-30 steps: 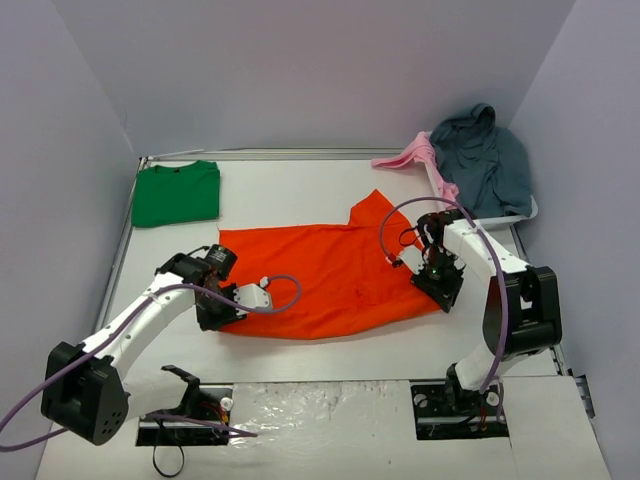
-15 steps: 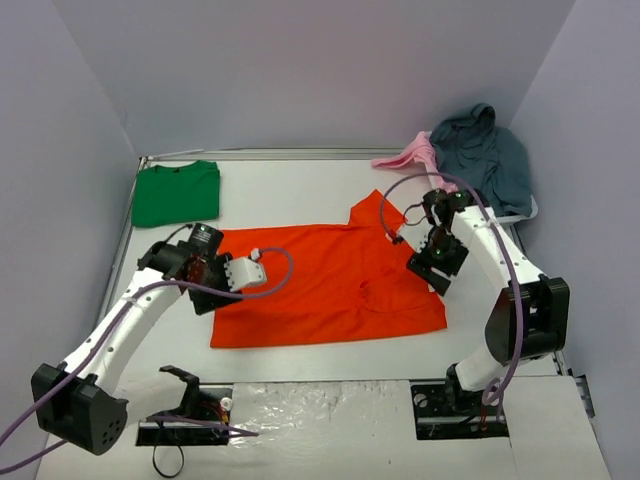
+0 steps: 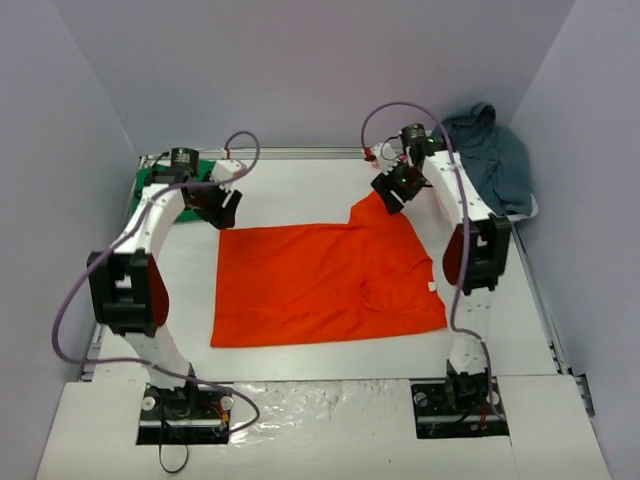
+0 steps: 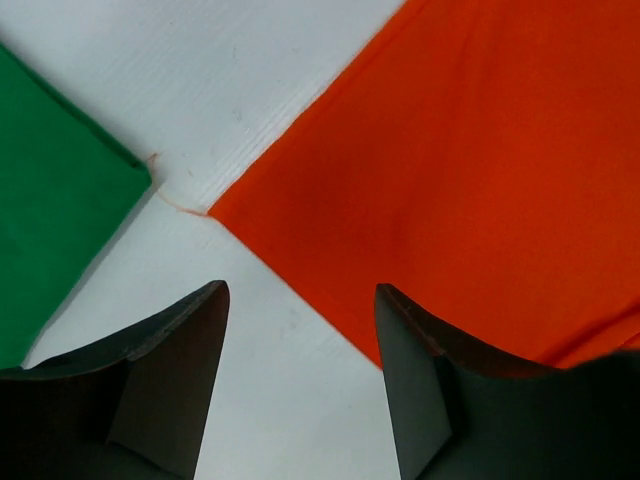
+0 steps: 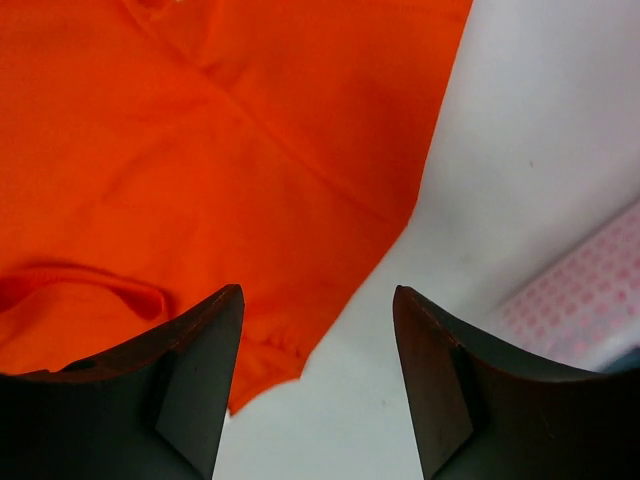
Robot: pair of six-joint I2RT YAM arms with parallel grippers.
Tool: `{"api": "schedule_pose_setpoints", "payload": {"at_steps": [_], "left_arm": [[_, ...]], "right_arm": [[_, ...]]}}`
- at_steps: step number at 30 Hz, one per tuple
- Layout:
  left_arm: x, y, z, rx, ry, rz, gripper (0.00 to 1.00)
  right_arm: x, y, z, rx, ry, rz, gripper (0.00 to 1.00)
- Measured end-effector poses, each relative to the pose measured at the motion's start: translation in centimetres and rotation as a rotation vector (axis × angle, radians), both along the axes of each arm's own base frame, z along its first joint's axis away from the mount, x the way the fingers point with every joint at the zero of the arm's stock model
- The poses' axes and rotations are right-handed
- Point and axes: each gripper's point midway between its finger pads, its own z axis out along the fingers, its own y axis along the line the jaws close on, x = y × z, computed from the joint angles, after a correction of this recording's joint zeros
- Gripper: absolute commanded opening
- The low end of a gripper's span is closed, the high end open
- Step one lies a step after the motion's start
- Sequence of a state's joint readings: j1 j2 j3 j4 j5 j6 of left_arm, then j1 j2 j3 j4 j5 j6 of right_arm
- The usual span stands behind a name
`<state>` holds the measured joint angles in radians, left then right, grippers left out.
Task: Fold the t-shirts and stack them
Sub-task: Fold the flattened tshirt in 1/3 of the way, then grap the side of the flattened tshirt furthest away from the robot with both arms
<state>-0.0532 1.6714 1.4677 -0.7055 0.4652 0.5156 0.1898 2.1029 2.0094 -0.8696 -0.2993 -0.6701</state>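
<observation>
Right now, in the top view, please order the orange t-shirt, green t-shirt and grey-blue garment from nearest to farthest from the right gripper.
1. orange t-shirt, its far corner beside the right gripper.
2. grey-blue garment, far right corner.
3. green t-shirt, far left corner.

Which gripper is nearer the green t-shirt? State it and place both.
Left. The left gripper hangs just beside the green t-shirt, over the orange t-shirt's far left corner. The right gripper is well away, above that shirt's far right corner.
</observation>
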Motion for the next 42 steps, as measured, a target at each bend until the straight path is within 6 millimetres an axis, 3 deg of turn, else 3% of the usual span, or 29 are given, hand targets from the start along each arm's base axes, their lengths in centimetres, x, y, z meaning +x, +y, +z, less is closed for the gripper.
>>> {"api": "schedule_pose_setpoints", "payload": {"at_steps": [3, 6, 10, 13, 17, 24, 29, 42], "left_arm": [[4.2, 0.2, -1.9, -0.107, 0.069, 0.035, 0.54], [7.4, 1.6, -4.3, -0.186, 0.123, 0.078, 0.55], [8.9, 3.7, -7.5, -0.247, 0.209, 0.124, 0.55], [8.9, 4.4, -8.8, -0.282, 0.264, 0.137, 0.5], [8.5, 3.9, -9.1, -0.333, 0.318, 0.119, 0.44], [6.4, 3.2, -10.0, -0.368, 0.402, 0.083, 0.38], [4.4, 3.1, -11.8, -0.366, 0.473, 0.085, 0.39], [5.4, 3.8, -11.9, -0.409, 0.439, 0.174, 0.4]], "right_arm": [[2.8, 1.1, -2.8, 0.029, 0.029, -0.003, 0.57], [4.3, 1.6, -5.3, 0.033, 0.055, 0.0, 0.57], [4.2, 1.5, -7.5, 0.022, 0.101, 0.002, 0.57], [4.1, 1.4, -7.8, 0.019, 0.111, 0.004, 0.58], [4.2, 1.1, -7.7, 0.019, 0.106, 0.001, 0.58], [4.5, 0.0, -7.7, 0.018, 0.104, -0.013, 0.57], [4.6, -0.5, -7.7, 0.019, 0.104, -0.024, 0.57], [4.7, -1.1, -7.8, 0.017, 0.104, -0.029, 0.57]]}}
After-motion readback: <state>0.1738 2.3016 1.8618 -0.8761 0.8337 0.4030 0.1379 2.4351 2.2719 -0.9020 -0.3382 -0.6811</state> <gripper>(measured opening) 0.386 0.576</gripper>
